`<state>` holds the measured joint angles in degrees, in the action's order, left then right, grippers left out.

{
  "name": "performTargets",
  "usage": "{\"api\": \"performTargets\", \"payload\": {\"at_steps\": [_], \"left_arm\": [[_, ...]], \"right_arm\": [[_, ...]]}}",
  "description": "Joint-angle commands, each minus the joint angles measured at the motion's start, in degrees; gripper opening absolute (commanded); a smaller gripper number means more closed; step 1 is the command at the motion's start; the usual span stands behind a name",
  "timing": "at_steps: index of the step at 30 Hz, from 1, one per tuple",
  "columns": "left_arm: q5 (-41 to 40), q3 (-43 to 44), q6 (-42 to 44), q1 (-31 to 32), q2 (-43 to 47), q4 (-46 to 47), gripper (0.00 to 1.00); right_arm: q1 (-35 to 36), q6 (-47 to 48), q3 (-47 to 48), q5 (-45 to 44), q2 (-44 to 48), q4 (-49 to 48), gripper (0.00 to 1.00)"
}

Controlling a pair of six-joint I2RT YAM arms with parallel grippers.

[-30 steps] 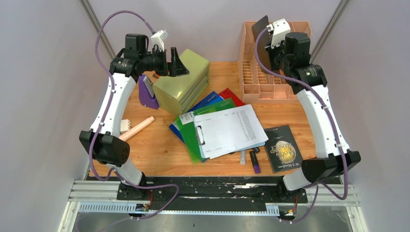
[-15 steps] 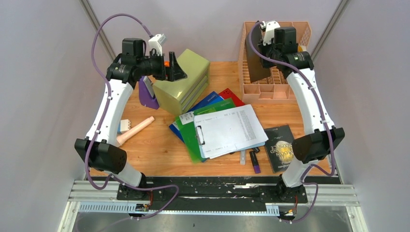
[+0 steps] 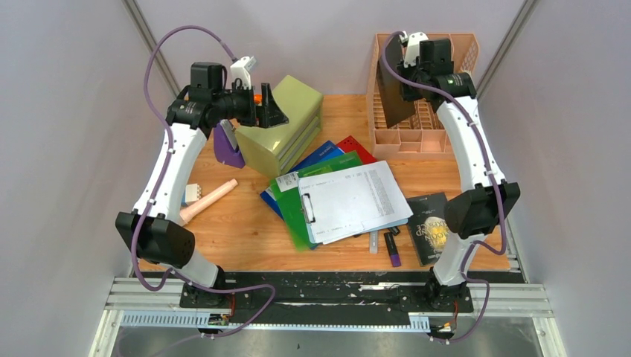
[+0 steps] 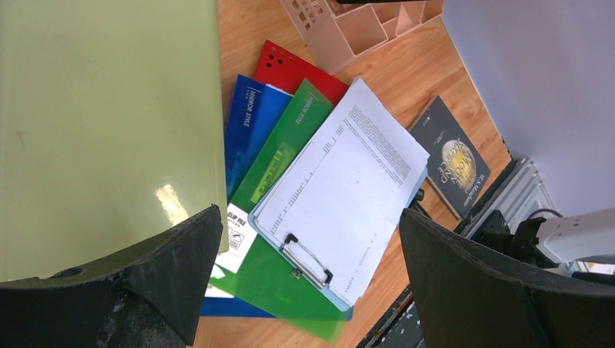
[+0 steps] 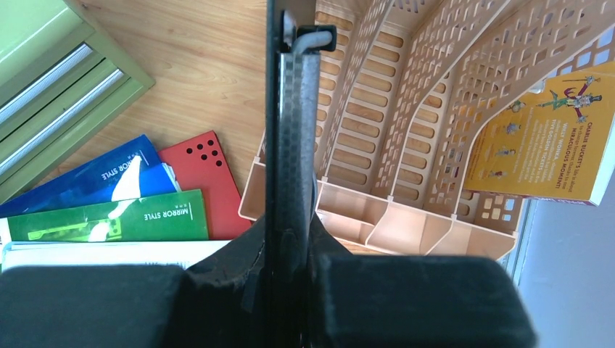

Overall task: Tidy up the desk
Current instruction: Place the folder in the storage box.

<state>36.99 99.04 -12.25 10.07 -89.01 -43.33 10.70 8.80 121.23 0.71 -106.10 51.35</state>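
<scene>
**Two arms raised at the back, one board in a grip**

I count two grippers over the orange-brown wood-plank desk [image 3: 245,223], which fills the booth from the black and silver rail by the arm bases to the back wall. The left gripper [image 3: 274,110] hangs spread wide with nothing between its fingers, above the smooth top of the one olive-green drawer chest [image 3: 301,100]. The right gripper [image 5: 290,243] is clenched on a thin black flat board [image 5: 290,109] with a grey clip. It holds the board edge-on at the left side of the single peach plastic lattice file rack [image 5: 435,109]. I cannot tell whether its lower edge sits in a slot. One yellow paperback book [image 5: 544,138] stands in the rack.

Three glossy folders fan out mid-desk: a red folder [image 3: 356,147], a blue folder [image 3: 316,158] and a green folder [image 3: 292,208]. The green folder is partly covered by one clear clipboard of white printed sheets [image 3: 353,199]. One black book [image 3: 435,227] lies beside it. Two pens lie at the front edge of the clipboard, a pale pen [image 3: 374,242] and a purple pen [image 3: 393,251]. A purple wedge [image 3: 227,149] and a pale rod [image 3: 212,198] sit at the left, partly hidden by the arm; I cannot make them out.
</scene>
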Motion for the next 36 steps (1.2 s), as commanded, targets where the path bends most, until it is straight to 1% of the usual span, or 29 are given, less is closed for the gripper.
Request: {"api": "performTargets", "payload": {"at_steps": [1,4,8,11,15,17,19,21,23,27,29,33,36], "left_arm": [[0.60,-0.09,-0.24,0.04,2.78,2.55,1.00],[0.79,-0.37,-0.54,0.04,2.87,2.80,1.00],[0.81,-0.63,-0.67,0.04,3.10,2.89,1.00],[0.76,-1.13,-0.81,0.04,3.37,3.25,1.00],[0.74,-1.47,-1.01,0.04,3.57,3.50,1.00],[0.69,-1.46,-1.10,0.04,3.58,3.49,1.00],[0.65,-1.46,-1.11,0.04,3.65,3.51,1.00],[0.61,-1.53,-1.11,0.04,3.67,3.52,1.00],[0.63,-1.57,-1.16,0.04,3.67,3.58,1.00],[0.68,-1.78,-1.19,0.04,3.75,3.76,1.00],[0.72,-1.91,-1.15,0.04,3.76,3.85,1.00],[0.79,-2.23,-0.59,0.04,3.80,3.91,1.00],[0.61,-2.54,-0.06,0.04,3.84,4.12,1.00]], "right_arm": [[-0.17,-0.76,3.43,-0.10,0.16,-0.33,0.01],[-0.24,-0.55,3.93,-0.43,-0.37,0.09,0.06],[-0.28,-0.36,5.04,-0.49,-2.25,0.99,0.17],[-0.40,-0.44,6.32,-0.29,-3.74,1.46,0.33],[-0.72,-0.92,8.88,0.25,-5.43,1.67,0.51],[-0.72,-1.17,9.95,0.41,-6.03,1.57,0.57],[-0.69,-1.31,10.77,0.81,-6.61,1.62,0.61],[-0.78,-1.37,11.12,0.94,-7.11,1.61,0.64],[-0.83,-1.40,11.01,1.36,-7.44,1.71,0.64],[-0.84,-2.05,9.55,3.69,-7.66,2.30,0.62],[-0.85,-2.27,7.08,4.90,-7.09,2.50,0.61],[-0.80,-2.44,0.60,7.77,-4.60,1.95,0.61],[-0.78,-2.60,-6.27,9.25,-1.49,-0.13,0.61]]}}
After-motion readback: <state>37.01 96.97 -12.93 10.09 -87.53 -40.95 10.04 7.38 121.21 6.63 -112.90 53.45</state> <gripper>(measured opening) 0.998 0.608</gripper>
